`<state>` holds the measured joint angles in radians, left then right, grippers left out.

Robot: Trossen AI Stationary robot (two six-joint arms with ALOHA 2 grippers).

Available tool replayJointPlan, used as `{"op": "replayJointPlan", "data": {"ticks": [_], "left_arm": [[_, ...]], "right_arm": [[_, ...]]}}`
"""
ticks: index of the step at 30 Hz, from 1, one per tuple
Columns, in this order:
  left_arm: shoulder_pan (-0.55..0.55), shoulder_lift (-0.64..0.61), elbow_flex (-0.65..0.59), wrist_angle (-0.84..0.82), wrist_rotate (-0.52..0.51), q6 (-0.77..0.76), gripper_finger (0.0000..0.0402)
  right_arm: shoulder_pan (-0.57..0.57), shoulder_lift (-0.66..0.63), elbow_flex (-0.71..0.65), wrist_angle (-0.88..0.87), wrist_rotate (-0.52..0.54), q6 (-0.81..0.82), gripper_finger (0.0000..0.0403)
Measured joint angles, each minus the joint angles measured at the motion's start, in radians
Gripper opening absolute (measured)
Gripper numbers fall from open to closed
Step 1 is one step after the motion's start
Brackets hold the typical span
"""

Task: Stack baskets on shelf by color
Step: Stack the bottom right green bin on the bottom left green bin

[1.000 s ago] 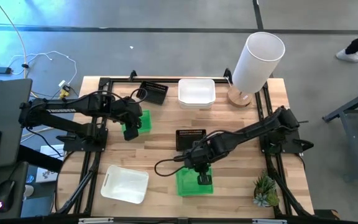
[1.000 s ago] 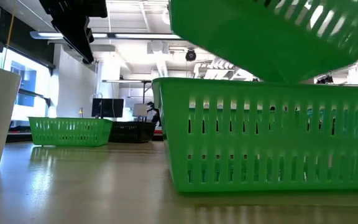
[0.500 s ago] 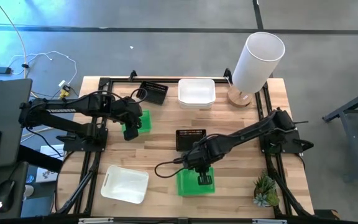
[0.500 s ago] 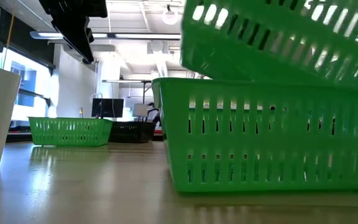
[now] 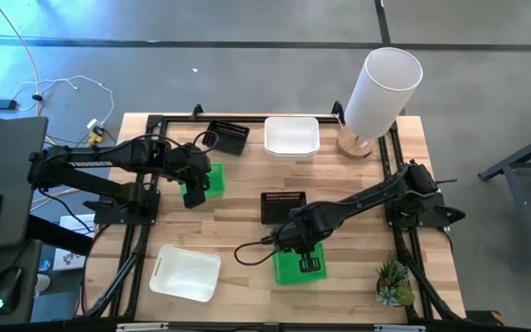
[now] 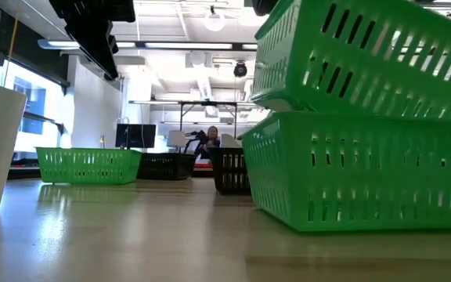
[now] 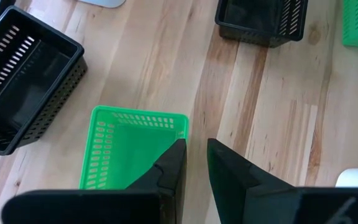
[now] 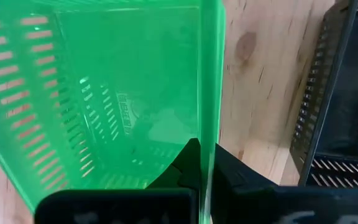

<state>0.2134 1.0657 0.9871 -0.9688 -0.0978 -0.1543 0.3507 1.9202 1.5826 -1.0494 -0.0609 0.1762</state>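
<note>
- Bright green slotted plastic basket [image 6: 370, 59], tilted, nested partly into a second green basket [image 6: 358, 176]; rim clamped by right gripper [image 5: 308, 265].
- Third green basket [image 5: 212, 179] beneath left gripper [image 7: 194, 162], fingers slightly apart, empty.
- Black slotted basket [image 5: 282, 206] just beside.

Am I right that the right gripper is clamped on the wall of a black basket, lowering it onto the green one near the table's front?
Not quite: the basket in the right gripper is green, not black, as the right wrist view shows. The rest holds: it sits tilted on the other green basket near the table's front.
</note>
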Motion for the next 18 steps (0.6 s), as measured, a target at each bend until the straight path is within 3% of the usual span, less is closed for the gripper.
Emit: {"op": "replayJointPlan", "data": {"ticks": [18], "left_arm": [[0.0, 0.0, 0.0, -0.003, 0.0, 0.0, 0.0051]], "right_arm": [[0.001, 0.045, -0.001, -0.011, 0.003, -0.041, 0.0]]}}
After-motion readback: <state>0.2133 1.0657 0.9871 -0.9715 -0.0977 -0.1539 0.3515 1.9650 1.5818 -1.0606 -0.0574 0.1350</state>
